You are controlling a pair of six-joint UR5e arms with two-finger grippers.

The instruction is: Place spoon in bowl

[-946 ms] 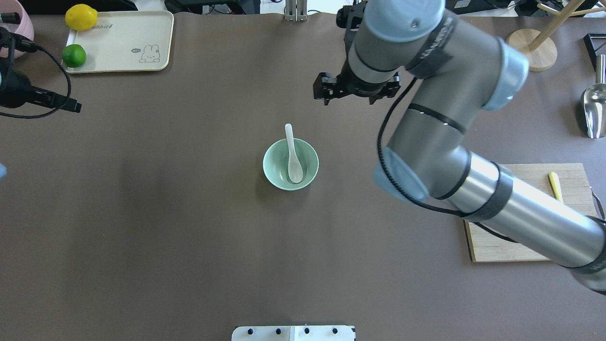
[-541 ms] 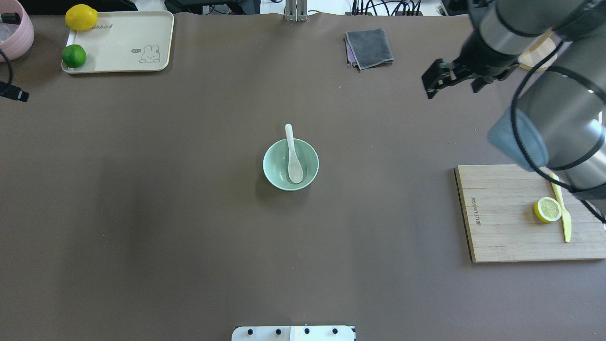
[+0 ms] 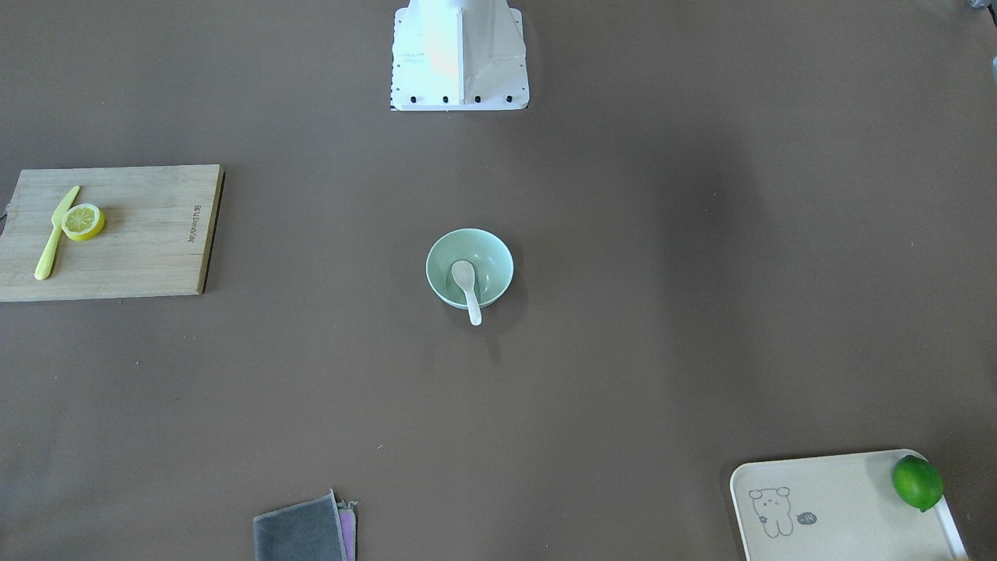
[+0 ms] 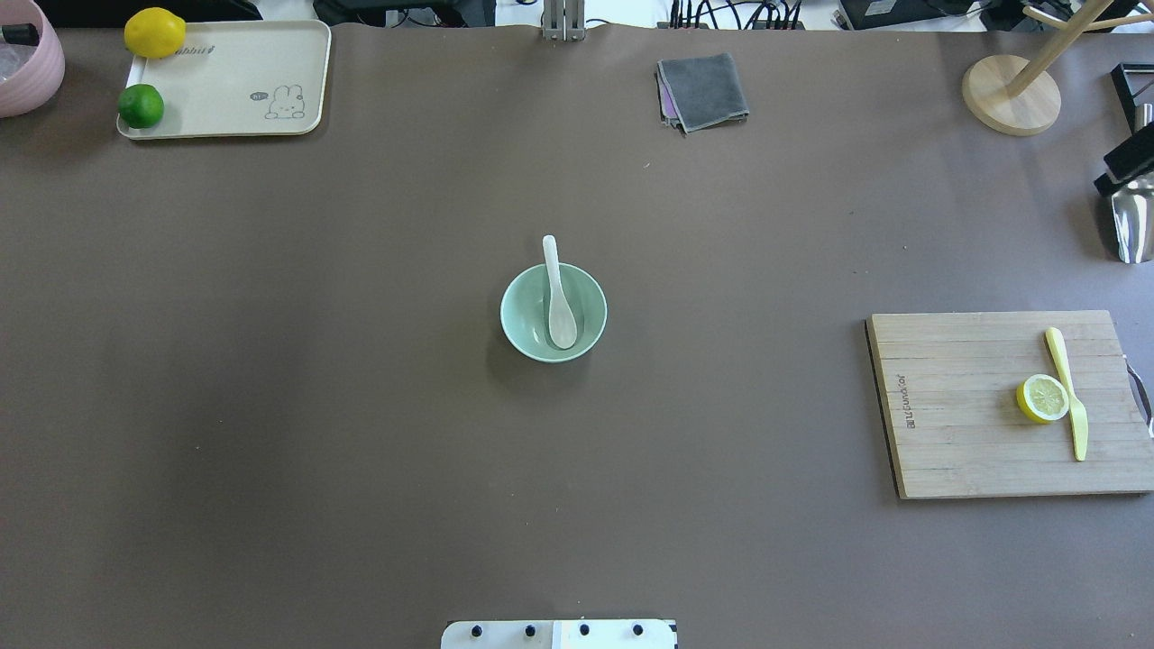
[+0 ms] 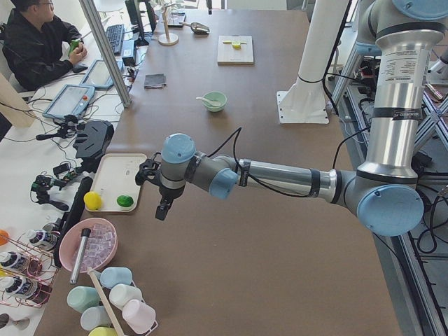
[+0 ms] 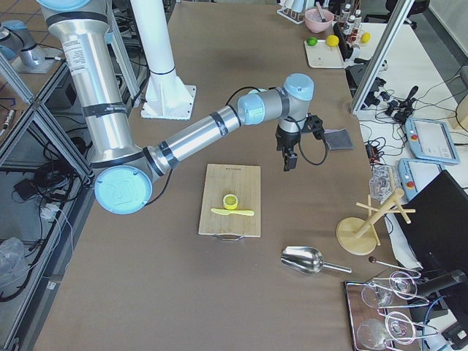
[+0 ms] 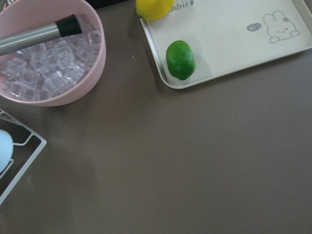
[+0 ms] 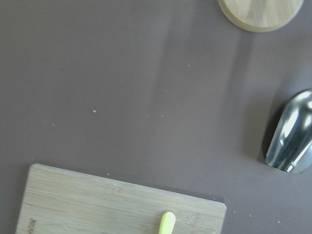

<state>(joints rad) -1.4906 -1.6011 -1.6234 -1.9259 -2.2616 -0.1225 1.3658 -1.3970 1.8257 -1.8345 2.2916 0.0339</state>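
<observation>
Right gripper (image 6: 287, 159) hangs over the table's right end, past the far edge of the board (image 4: 956, 406) and near the metal scoop (image 4: 1131, 221). Its jaws are apart. Left gripper (image 5: 162, 208) hangs at the left end, by the tray (image 4: 225, 81) and the pink ice bowl (image 7: 78, 92); its jaws are apart too.

The spoon (image 4: 559, 311) is well apart from both, at the table's centre. Its scoop sits inside the bowl (image 4: 507, 315), the handle leans over the far rim, and the long axis runs near to far. Neither arm looks clearly nearer, and I see no obstacle on either path. The placement looks done, so no further reach seems needed.
</observation>
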